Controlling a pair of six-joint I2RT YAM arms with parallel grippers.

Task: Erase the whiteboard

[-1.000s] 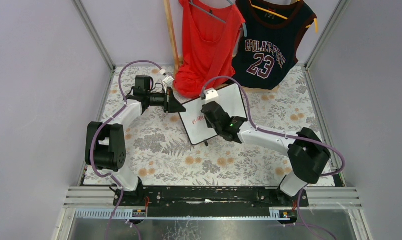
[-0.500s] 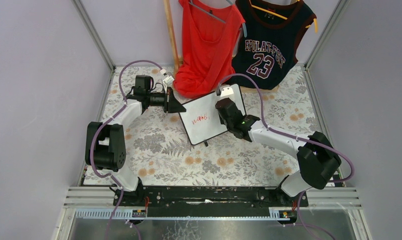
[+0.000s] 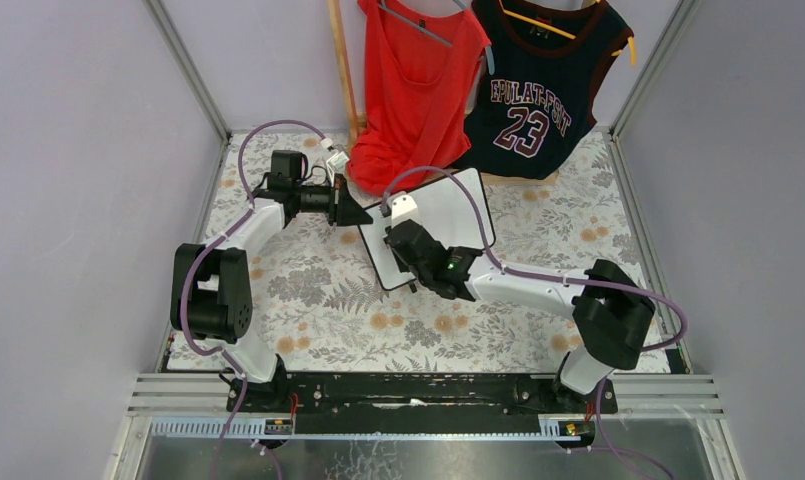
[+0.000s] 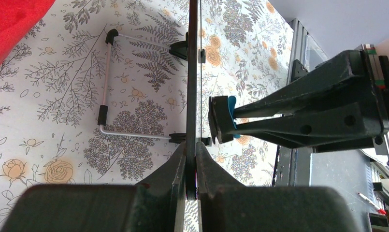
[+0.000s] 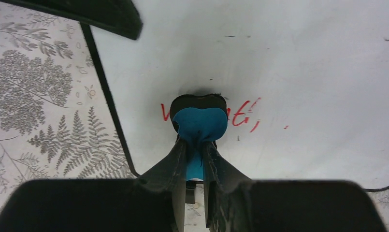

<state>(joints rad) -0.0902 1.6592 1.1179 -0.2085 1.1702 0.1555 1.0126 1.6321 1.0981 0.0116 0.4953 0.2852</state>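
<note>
Whiteboard point(image 3: 456, 205) stands propped on the far middle of the table, its face tilted up toward the overhead camera, with its wire stand point(image 4: 105, 87) folded out behind it. Most of the white surface in the right wrist view point(image 5: 289, 53) is bare apart from a few faint dark specks. Red handwriting point(image 5: 243, 116) shows low on the face, with one stroke peeking out to the left of the eraser point(image 5: 200, 125) and a few letters and a small fleck to its right. The blue eraser sits over the middle of that word with its dark felt side toward the board. From the left wrist view the felt point(image 4: 214, 118) looks touching or just off the surface, and I cannot tell which. The right gripper point(image 5: 194, 147) is clenched on the eraser's blue back. The left gripper point(image 4: 191, 150) is pinched tight on the board's thin black edge at its left side, steadying it. By my judgement the wiping is partway: the word's visible ends need further passes. Under it all lies the floral tablecloth point(image 3: 308, 280); a red tank top point(image 3: 413, 80) and a basketball jersey point(image 3: 538, 95) hang behind.
</note>
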